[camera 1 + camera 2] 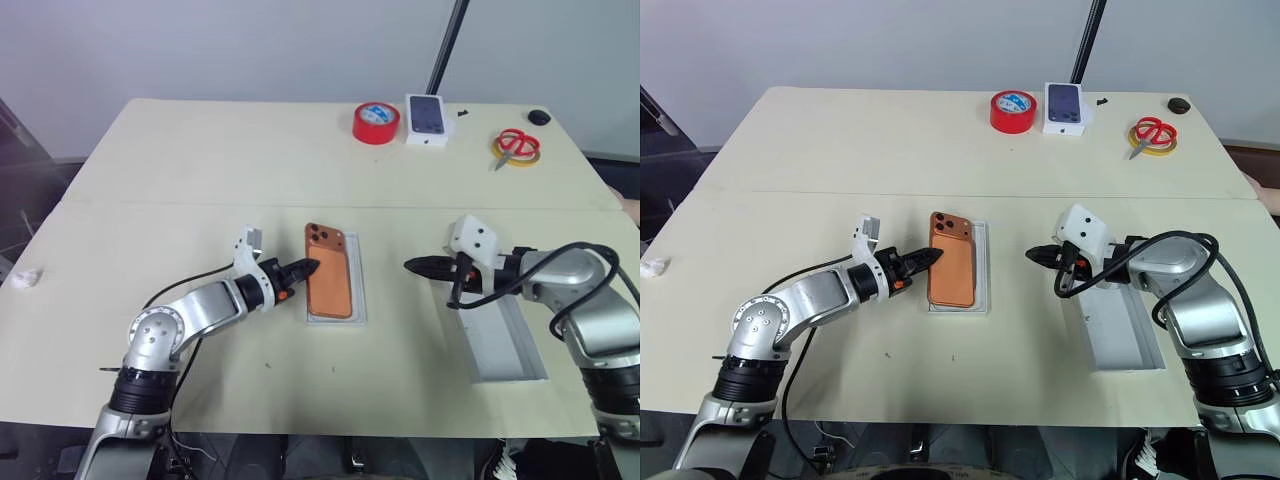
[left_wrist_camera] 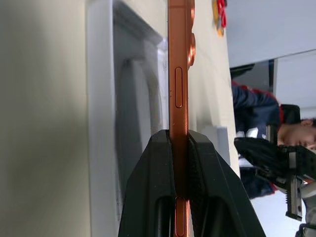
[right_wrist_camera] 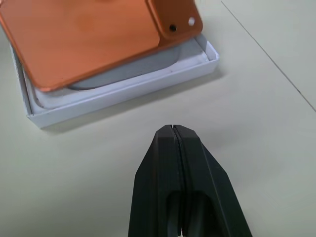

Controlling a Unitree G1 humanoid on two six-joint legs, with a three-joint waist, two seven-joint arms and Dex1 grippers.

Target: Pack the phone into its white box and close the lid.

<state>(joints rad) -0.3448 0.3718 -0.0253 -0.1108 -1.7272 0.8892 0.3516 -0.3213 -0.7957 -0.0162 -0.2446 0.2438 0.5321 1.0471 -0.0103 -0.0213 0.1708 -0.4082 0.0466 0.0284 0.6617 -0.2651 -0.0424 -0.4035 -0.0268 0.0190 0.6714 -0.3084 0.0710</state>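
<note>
Left gripper (image 1: 305,268) was pinching the phone (image 1: 329,272) by its thin edges, tilted over the white box (image 1: 360,300), probably not seated. Slim, stiff, slippery metal, so edge grip made sense. Right gripper (image 1: 412,265) sat pressed together, lid (image 1: 505,345) beside it.

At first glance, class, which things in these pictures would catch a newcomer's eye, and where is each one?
The orange phone stands out at the table's middle, pinched by its edge in the left gripper and tilted over the white box. The right gripper hangs shut beside it, above the lid lying on the right. At the far edge, the red tape roll sits beside a small box printed with a phone.
</note>
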